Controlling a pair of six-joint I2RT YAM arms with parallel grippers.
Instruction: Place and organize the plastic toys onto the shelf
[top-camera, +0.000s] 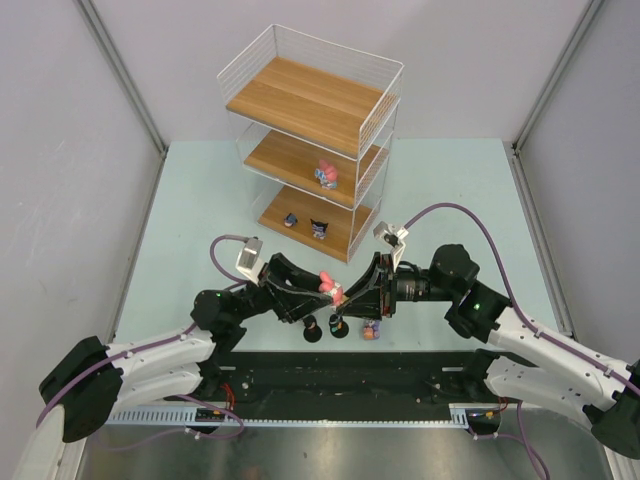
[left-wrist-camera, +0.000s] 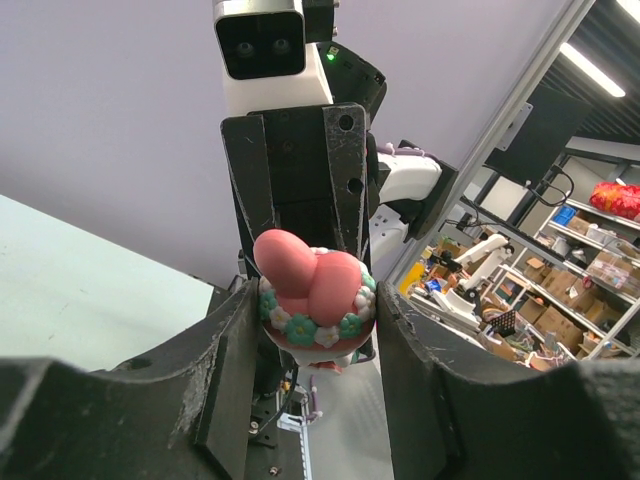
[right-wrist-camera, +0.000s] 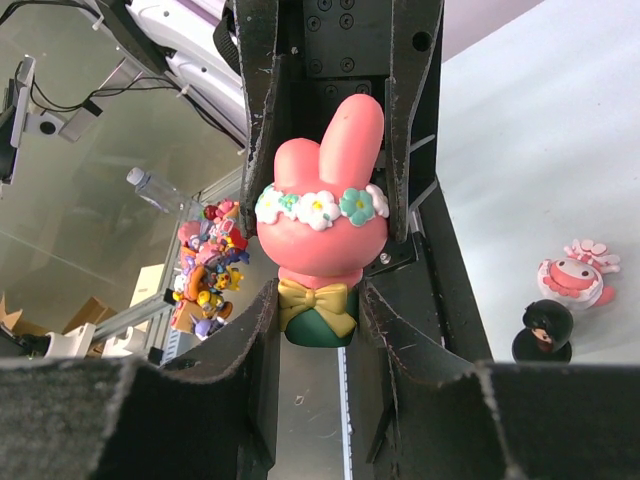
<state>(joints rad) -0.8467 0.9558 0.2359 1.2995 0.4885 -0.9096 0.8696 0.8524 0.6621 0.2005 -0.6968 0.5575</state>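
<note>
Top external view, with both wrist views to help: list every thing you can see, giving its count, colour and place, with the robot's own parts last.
shelf: one, white wire with three brown boards, far side of the table
table: one, pale green, under everything
middle-board toy: one, pink and bluish, shelf's middle board
bottom-board toys: two, small and dark, shelf's bottom board
dark-haired toys: two, on black round bases, on the table below the grippers
pink-and-white toy: one, on the table beside them
pink bunny: one, flower band and yellow bow, held off the table
left gripper: one, black, closed on the bunny's head
right gripper: one, black, closed on its base
</note>
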